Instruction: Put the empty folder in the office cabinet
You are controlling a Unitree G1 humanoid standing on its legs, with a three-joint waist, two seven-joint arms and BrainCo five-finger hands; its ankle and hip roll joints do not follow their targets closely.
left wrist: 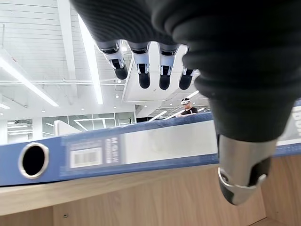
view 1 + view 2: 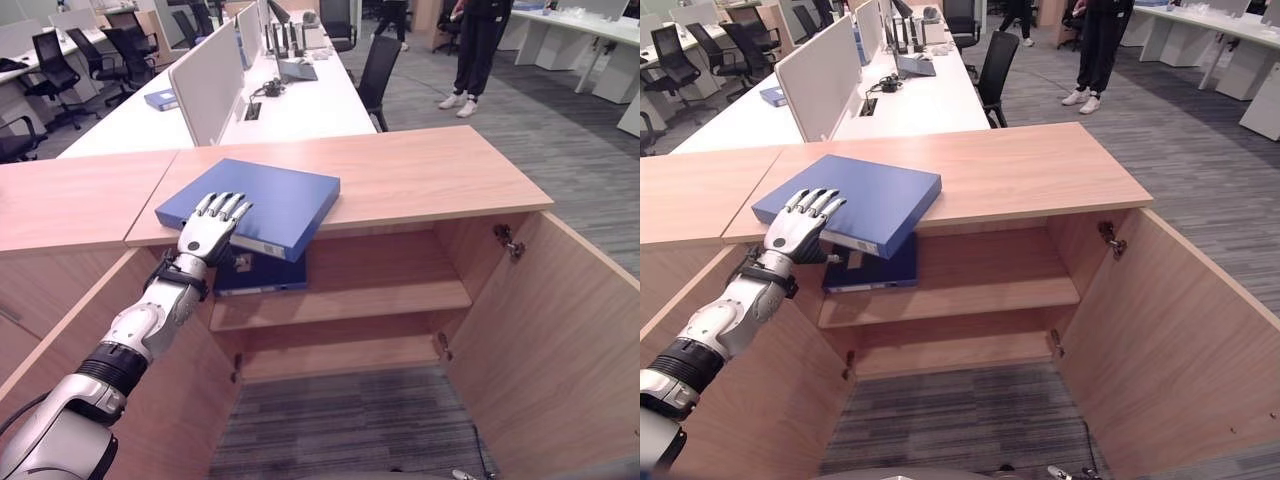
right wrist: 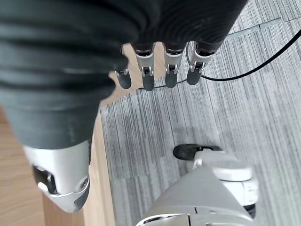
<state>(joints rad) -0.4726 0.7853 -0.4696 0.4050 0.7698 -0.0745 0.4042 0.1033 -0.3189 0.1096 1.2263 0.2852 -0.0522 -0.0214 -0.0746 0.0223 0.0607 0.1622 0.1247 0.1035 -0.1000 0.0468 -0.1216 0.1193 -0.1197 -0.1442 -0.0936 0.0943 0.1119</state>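
Note:
A blue folder (image 2: 265,200) lies flat on the wooden cabinet top (image 2: 420,175), its spine corner overhanging the front edge. My left hand (image 2: 210,228) hovers at the folder's spine edge with straight fingers (image 1: 144,70) over the cover and the thumb (image 1: 242,174) hanging in front of the spine (image 1: 141,148), not curled round it. A second blue folder (image 2: 262,272) lies on the upper shelf (image 2: 380,300) just below. My right hand (image 3: 147,75) hangs open over the carpet beside a wooden edge.
Both cabinet doors stand open; the right door (image 2: 560,340) swings far out over the carpet. The lower shelf (image 2: 340,355) is bare. White desks with a divider (image 2: 205,85) lie behind the cabinet, with a black chair (image 2: 378,65). A person (image 2: 480,50) stands at the back.

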